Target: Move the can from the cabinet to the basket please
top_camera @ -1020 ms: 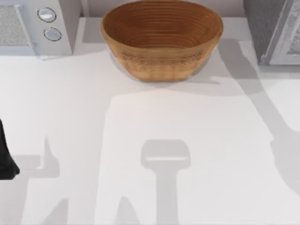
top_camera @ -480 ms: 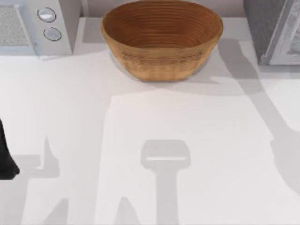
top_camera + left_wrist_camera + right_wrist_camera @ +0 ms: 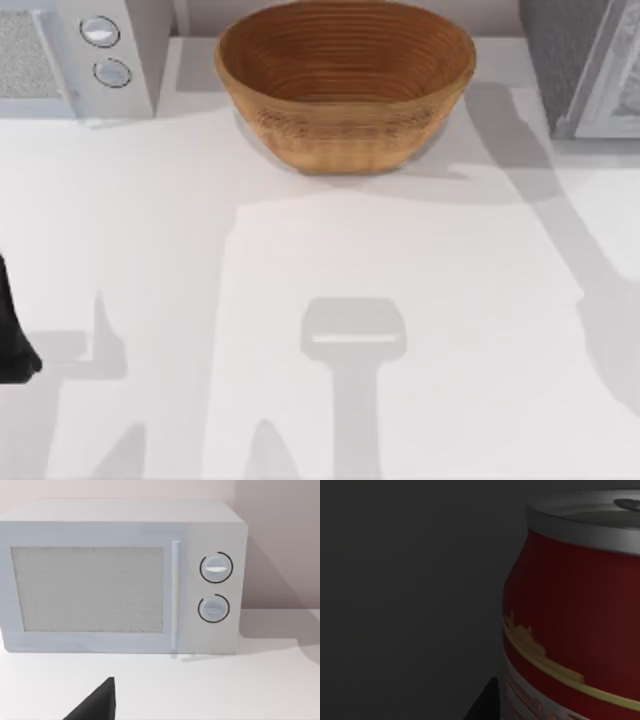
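A white table [image 3: 300, 260] seen from above. At its far left edge, a dark piece of the left arm [image 3: 12, 330] sits low and parked; its claw is out of sight, so whether it is spread or pressed together cannot be told. At the back left stands a white microwave [image 3: 75, 55] with two round silver knobs [image 3: 99, 31]. The left wrist view faces this microwave [image 3: 120, 575] head on, door closed, with a dark fingertip [image 3: 97, 705] at the lower edge of the picture.

Centre back, the basket [image 3: 345, 85], an oval of brown wicker, sits on the table with nothing inside it.

At the back right corner stands the cabinet [image 3: 565, 60], dark grey and speckled, its pale framed door [image 3: 615, 85] swung outward.

The right wrist view is dim. The can [image 3: 575, 615] is very close to the camera, upright, red with a gold band and a silver top, against a dark grey wall [image 3: 410, 580]. A dark tip of the right gripper [image 3: 487, 702] shows just beside the can's lower side; contact and the spread of the claw cannot be told.
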`<action>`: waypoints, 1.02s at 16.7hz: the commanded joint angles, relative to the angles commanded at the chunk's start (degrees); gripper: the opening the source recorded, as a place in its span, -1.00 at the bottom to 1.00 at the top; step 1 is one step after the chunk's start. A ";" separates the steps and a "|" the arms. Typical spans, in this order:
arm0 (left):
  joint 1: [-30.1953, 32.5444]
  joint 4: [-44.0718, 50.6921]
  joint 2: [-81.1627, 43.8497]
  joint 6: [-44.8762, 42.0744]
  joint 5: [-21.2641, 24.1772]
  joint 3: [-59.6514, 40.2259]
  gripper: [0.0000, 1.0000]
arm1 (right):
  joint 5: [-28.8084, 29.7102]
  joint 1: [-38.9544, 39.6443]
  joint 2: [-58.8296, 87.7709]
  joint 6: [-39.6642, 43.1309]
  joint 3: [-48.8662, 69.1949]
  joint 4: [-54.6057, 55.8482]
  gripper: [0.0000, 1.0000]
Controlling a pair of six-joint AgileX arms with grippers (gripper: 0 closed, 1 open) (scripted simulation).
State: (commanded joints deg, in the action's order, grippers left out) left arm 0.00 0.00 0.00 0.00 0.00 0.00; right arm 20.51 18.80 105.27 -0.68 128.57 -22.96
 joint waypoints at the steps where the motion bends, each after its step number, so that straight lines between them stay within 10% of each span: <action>1: 0.00 0.00 0.00 0.00 0.00 0.00 1.00 | 0.68 0.71 -0.72 0.01 -0.25 -0.71 -1.00; 17: 0.00 0.00 0.00 0.00 0.00 0.00 1.00 | 16.35 16.55 -22.68 -0.03 -5.96 -17.20 -1.00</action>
State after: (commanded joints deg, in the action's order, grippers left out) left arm 0.00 0.00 0.00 0.00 0.00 0.00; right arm 36.86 35.35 82.59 -0.71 122.61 -40.16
